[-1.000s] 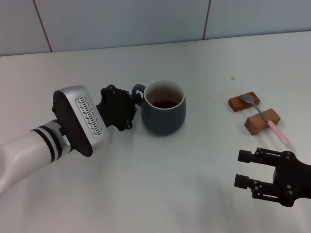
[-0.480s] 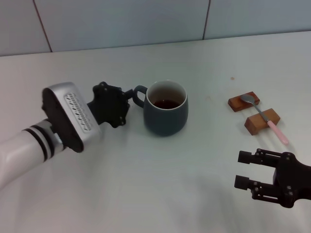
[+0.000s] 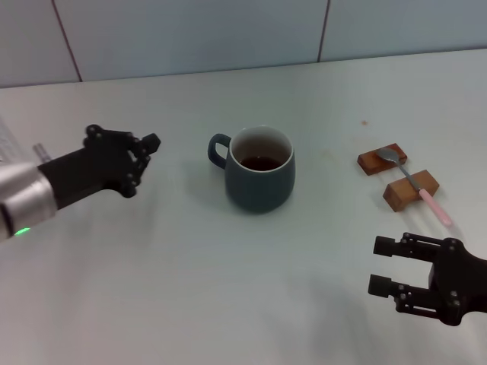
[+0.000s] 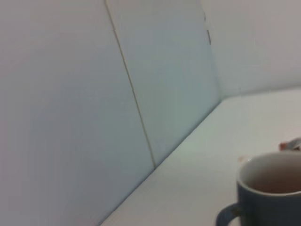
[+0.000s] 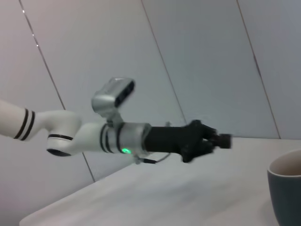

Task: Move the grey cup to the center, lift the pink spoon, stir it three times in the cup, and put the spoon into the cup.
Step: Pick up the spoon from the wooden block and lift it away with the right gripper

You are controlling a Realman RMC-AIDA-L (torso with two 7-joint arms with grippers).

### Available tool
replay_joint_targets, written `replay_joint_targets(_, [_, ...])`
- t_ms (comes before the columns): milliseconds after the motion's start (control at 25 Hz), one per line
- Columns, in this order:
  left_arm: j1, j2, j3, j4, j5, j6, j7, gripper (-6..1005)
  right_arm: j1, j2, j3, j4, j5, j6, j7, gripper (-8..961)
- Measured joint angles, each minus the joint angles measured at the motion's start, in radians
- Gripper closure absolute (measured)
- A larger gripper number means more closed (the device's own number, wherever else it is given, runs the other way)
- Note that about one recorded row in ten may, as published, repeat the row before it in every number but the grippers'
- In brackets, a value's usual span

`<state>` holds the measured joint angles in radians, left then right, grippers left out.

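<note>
Two grippers hang over the white bench (image 3: 228,304) and neither grasps anything: the left gripper (image 3: 144,152), its fingers shut and empty, sits toward the left edge, well apart from the handle of the grey cup (image 3: 259,169), while the right gripper (image 3: 384,266) hovers released near the front right corner. The cup stands upright about mid-bench with dark liquid inside, and the pink spoon (image 3: 415,185) lies across two wooden blocks (image 3: 397,176) toward the right edge.
</note>
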<state>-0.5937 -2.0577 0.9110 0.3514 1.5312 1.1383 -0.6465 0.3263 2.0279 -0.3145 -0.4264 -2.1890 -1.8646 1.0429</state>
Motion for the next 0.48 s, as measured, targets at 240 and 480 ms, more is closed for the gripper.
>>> replay_joint_targets(240, [0.097, 0.059, 0.094, 0.158, 0.0, 0.182, -0.287, 999, 0.004, 0.0, 0.0, -0.001, 0.0, 0.001, 0.0, 289])
replay_joint_targets(480, [0.132, 0.125, 0.081, 0.162, 0.0, 0.404, -0.429, 998, 0.006, 0.0, 0.0, -0.002, 0.0, -0.002, 0.0, 289])
